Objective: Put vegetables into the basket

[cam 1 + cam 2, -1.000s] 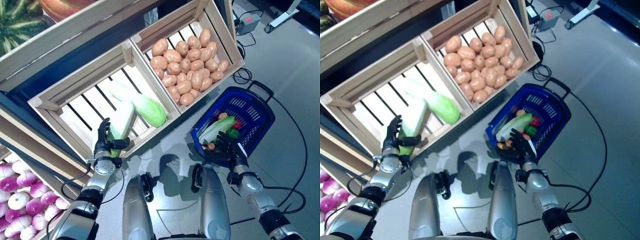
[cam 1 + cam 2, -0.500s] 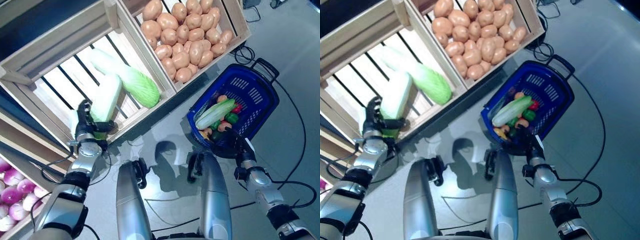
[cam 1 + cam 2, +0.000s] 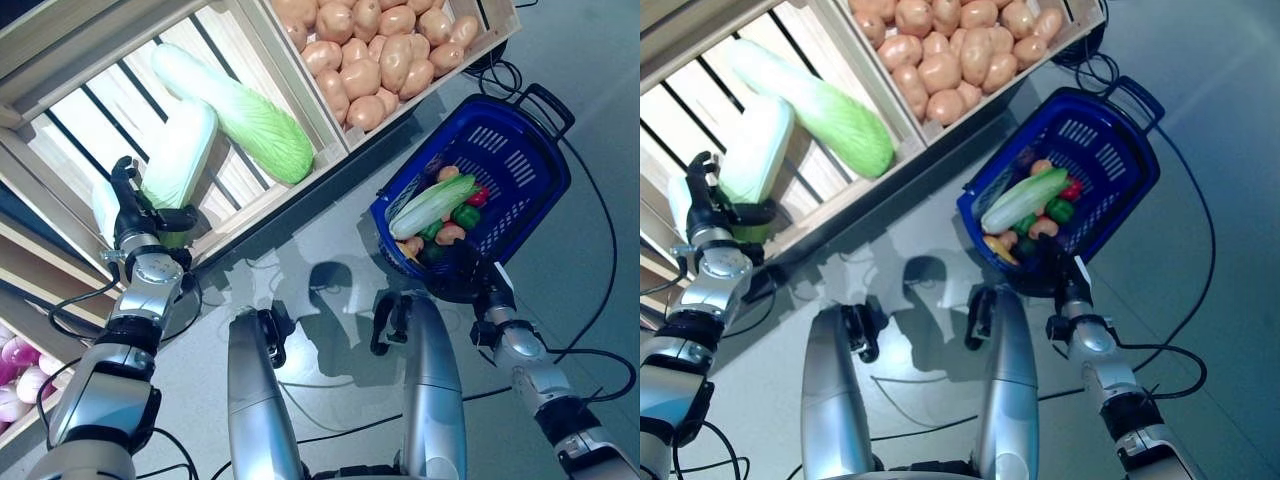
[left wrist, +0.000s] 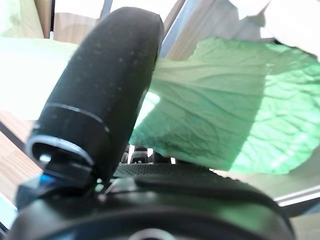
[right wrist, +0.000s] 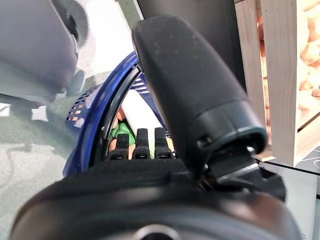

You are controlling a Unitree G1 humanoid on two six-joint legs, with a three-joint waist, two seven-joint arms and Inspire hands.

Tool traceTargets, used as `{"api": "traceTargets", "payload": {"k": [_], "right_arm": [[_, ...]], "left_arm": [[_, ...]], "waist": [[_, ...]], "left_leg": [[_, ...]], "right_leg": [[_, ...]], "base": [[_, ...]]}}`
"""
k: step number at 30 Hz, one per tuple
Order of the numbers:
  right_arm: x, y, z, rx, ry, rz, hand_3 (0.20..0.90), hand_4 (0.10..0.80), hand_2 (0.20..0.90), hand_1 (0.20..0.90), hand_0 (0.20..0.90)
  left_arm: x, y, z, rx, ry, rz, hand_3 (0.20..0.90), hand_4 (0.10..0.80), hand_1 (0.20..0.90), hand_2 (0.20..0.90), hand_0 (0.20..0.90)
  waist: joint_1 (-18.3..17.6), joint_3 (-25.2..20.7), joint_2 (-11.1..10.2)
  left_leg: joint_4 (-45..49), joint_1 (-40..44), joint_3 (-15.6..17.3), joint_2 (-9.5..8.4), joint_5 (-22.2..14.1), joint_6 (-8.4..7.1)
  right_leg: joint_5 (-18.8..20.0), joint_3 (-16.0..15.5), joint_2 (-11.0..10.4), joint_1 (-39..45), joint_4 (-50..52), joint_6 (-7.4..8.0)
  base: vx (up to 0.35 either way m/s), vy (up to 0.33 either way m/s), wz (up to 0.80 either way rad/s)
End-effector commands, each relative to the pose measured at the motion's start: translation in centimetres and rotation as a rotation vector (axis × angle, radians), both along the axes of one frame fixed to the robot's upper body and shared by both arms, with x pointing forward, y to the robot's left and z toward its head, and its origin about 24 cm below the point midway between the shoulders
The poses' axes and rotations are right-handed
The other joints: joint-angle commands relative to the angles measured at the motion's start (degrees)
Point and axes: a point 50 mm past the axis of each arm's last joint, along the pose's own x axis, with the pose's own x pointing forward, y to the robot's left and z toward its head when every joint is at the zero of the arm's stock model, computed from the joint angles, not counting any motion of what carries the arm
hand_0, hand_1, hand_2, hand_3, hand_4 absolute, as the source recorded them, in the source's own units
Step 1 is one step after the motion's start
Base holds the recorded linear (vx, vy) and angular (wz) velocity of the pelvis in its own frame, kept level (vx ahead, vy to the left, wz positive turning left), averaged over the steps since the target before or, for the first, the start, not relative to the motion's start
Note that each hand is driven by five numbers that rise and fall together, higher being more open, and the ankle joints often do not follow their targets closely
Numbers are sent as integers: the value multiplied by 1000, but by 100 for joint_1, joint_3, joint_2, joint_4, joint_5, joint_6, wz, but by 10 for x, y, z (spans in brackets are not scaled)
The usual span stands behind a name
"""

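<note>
My left hand (image 3: 138, 222) is at the front edge of a slatted wooden crate (image 3: 268, 203), with thumb and fingers open around the green end of a pale Chinese cabbage (image 3: 182, 155). The left wrist view shows its leaf (image 4: 220, 115) pressed against the thumb (image 4: 100, 95). The blue basket (image 3: 528, 142) stands on the floor at right. It holds another long pale cabbage (image 3: 432, 204), a green pepper (image 3: 466, 216), something red and small orange pieces. My right hand (image 3: 468, 280) is at the basket's near rim with straight fingers; the rim also shows in the right wrist view (image 5: 107, 125).
A second Chinese cabbage (image 3: 245, 118) lies further back in the same crate. A crate of potatoes (image 3: 380, 50) stands just behind the basket. Grey floor lies between the stand and the basket.
The camera has moved, so the whole picture has shifted. My left hand stays open at the cabbage at the crate's edge and my right hand stays at the basket's rim.
</note>
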Motion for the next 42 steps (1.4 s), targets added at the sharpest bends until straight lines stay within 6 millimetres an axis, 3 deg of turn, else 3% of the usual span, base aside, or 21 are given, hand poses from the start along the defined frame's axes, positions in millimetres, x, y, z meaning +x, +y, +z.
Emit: {"api": "traceTargets", "payload": {"k": [1, 12, 23, 29, 33, 36, 38, 39, 42], "right_arm": [[-5, -13, 17, 32, -121, -75, 900, 800, 900, 900, 900], [-10, -15, 14, 28, -130, -102, 900, 800, 900, 900, 900], [-25, -10, -1, 54, -124, -127, 900, 800, 900, 900, 900], [-38, 15, -14, 140, -133, -14, 900, 800, 900, 900, 900], [-42, 28, -16, 235, -150, 10, 900, 800, 900, 900, 900], [-46, 36, -20, 321, -142, -2, 900, 800, 900, 900, 900], [-46, 36, -20, 339, -142, 2, 900, 800, 900, 900, 900], [-47, 46, -20, 410, -146, 7, 900, 800, 900, 900, 900], [-44, 55, -16, 455, -159, 50, 900, 800, 900, 900, 900]], "left_arm": [[-16, 19, -36, -52, 183, 10, 300, 400, 300, 300, 300], [-23, 16, -49, -88, 190, 0, 300, 400, 300, 300, 300], [-45, 12, -82, -130, 198, -7, 300, 400, 300, 300, 300], [-57, -10, -86, -66, 56, -72, 300, 400, 300, 300, 300], [-71, -21, -91, -72, -23, -113, 300, 400, 300, 300, 300], [-84, -33, -93, -87, -78, -175, 300, 400, 300, 300, 300], [-85, -35, -93, -89, -90, -185, 300, 400, 300, 300, 300], [-86, -49, -89, -106, -117, -257, 300, 400, 300, 300, 300], [-86, -66, -83, -133, -145, -351, 300, 400, 300, 300, 300]], "waist": [[-81, -414, -24], [-103, -598, 81], [-107, -1009, 173], [-21, -1456, 196], [64, -1703, 213], [151, -1878, 235], [159, -1880, 236], [234, -2039, 239], [308, -2152, 255]], "left_leg": [[397, 38, -43, 114, -713, -86], [5, 555, 86, 108, -626, -19], [-1937, 2402, 560, -13, 26, 123], [-3666, 3881, 895, -260, 639, 216], [-4456, 4656, 1071, -330, 937, 149], [-5268, 5282, 1215, -507, 1229, 104], [-5324, 5331, 1222, -521, 1254, 102], [-6056, 5767, 1251, -701, 1504, 71], [-6574, 6061, 1238, -819, 1691, 62]], "right_leg": [[-153, 427, -258, 212, 229, 362], [-73, 386, -242, 689, -201, 361], [547, 219, -247, 2290, -1905, 291], [1116, -66, -224, 3706, -3554, 332], [1442, -292, -153, 4559, -4584, 400], [1736, -507, -3, 5288, -5568, 479], [1762, -519, 8, 5343, -5624, 485], [2026, -645, 152, 5887, -6463, 542], [2228, -685, 265, 6200, -6952, 552]], "base": [[0, 0, 0], [20, -4, -1], [90, 3, -8], [125, -60, 1], [126, -79, 4], [113, -57, -1], [49, -47, -2], [86, -76, 8], [27, -78, 9]]}}
